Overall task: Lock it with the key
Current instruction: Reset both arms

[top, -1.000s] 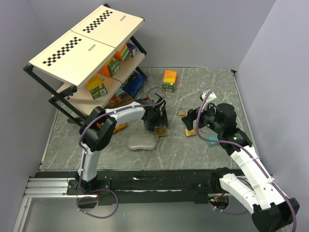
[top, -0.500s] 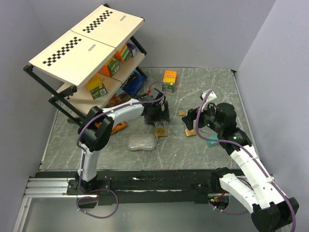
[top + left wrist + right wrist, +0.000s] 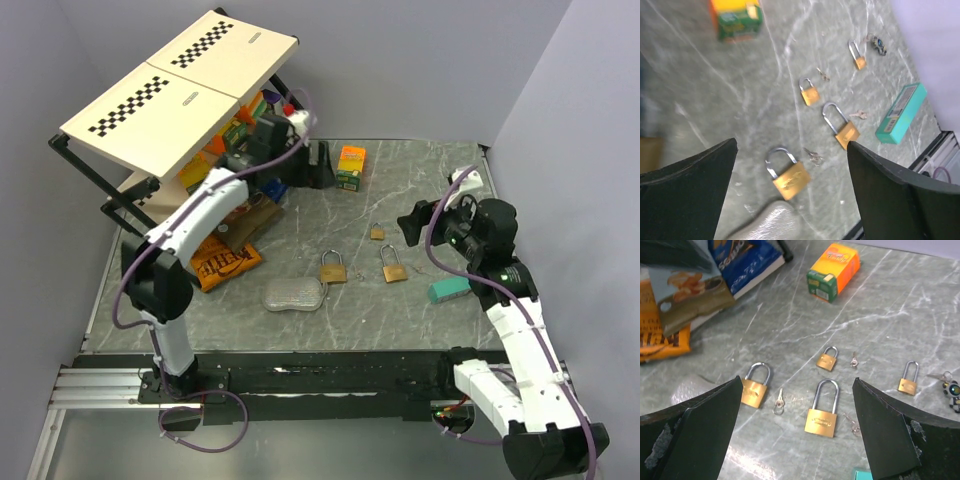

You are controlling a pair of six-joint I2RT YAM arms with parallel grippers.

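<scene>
Several brass padlocks lie on the marble table. A wide one (image 3: 333,268) lies beside a long-shackle one (image 3: 392,265), with a small one (image 3: 377,232) behind them. The right wrist view shows the wide padlock (image 3: 755,386), the long-shackle padlock (image 3: 823,412), the small padlock (image 3: 827,359) and a further one (image 3: 909,380). Loose keys (image 3: 779,399) (image 3: 852,424) (image 3: 854,359) lie beside them. My left gripper (image 3: 320,165) (image 3: 791,145) is open and empty, raised at the back near the orange box. My right gripper (image 3: 411,222) (image 3: 797,380) is open and empty, raised right of the padlocks.
An orange-green box (image 3: 351,166) stands at the back. A grey pouch (image 3: 295,294) lies left of the padlocks and a teal box (image 3: 449,290) to their right. Snack bags (image 3: 222,262) lie by the tilted shelf rack (image 3: 180,100) at the far left. A keychain (image 3: 950,387) lies at the right.
My left gripper has lifted off the wide padlock and swung back toward the shelf. My right gripper has drawn back to the right and up from the long-shackle padlock.
</scene>
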